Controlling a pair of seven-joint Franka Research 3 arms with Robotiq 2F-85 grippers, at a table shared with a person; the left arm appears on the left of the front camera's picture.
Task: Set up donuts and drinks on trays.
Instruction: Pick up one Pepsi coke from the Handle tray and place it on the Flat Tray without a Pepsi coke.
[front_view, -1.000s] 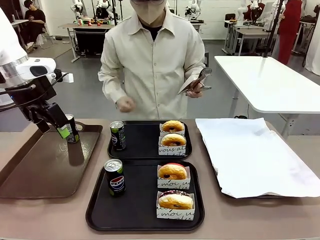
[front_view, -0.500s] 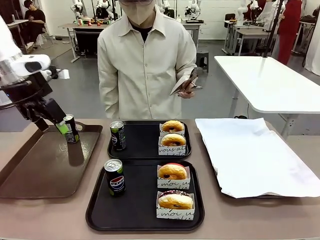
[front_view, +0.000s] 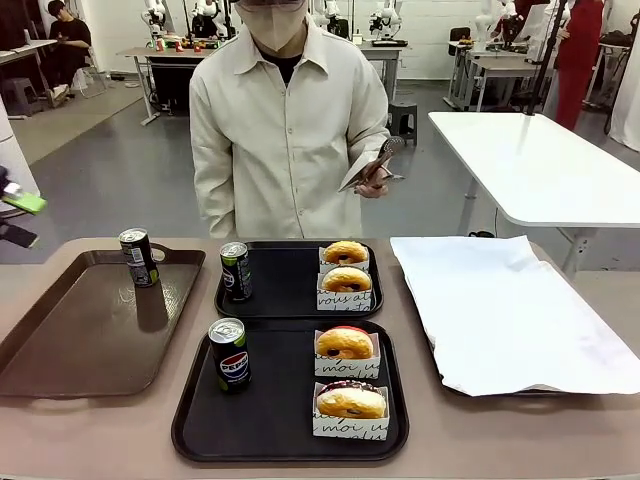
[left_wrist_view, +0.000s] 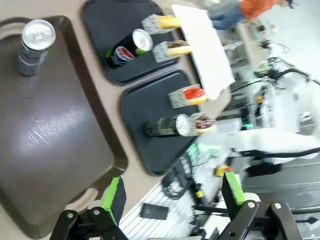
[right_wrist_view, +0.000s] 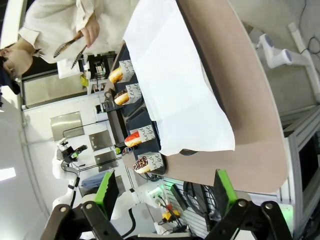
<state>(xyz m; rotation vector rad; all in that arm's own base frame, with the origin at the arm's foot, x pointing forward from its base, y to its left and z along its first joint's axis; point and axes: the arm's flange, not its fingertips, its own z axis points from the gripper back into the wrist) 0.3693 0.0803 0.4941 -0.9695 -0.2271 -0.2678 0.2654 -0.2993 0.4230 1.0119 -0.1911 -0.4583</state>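
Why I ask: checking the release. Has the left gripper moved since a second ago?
Yes. The left gripper has pulled back toward the picture's left edge, away from the can standing on the brown tray.

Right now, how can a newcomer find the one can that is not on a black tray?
Look at the large brown tray on the robot's left side of the table. At its far corner, near the person, one can stands upright and alone. The other two cans stand on the black trays beside donuts; this one has nothing next to it.
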